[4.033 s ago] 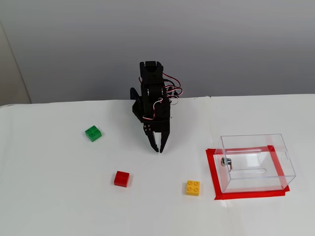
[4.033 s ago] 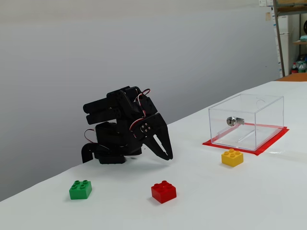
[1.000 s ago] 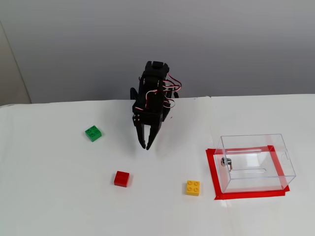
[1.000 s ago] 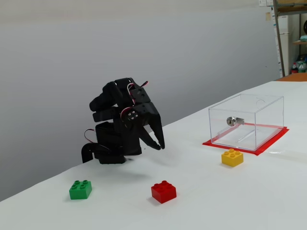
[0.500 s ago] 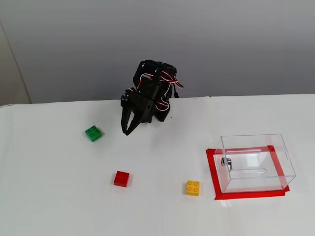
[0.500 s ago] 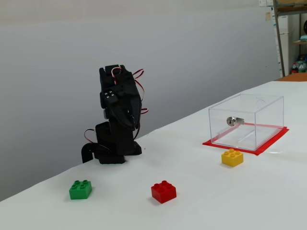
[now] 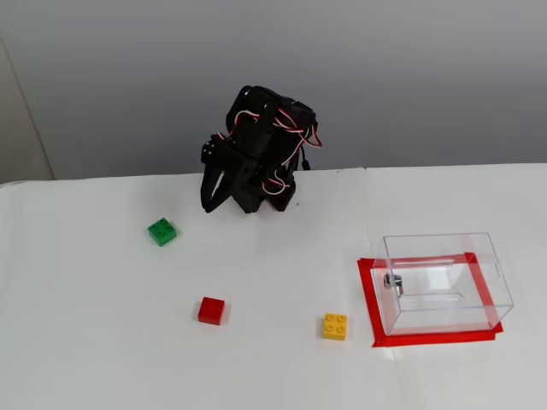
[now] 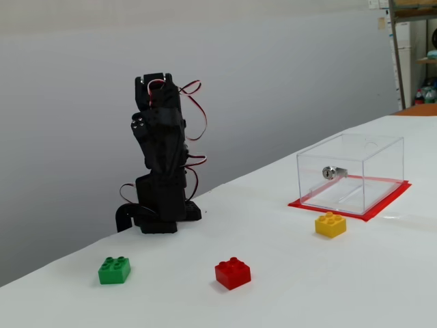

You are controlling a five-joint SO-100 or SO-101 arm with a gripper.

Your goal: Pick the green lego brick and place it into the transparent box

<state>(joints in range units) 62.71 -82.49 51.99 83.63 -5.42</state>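
White table (image 7: 102, 342), grey wall (image 7: 385, 77)

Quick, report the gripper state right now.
Gripper: empty, folded down by the arm's base, clear of the green lego brick; whether the fingers are open or closed cannot be told for sure.
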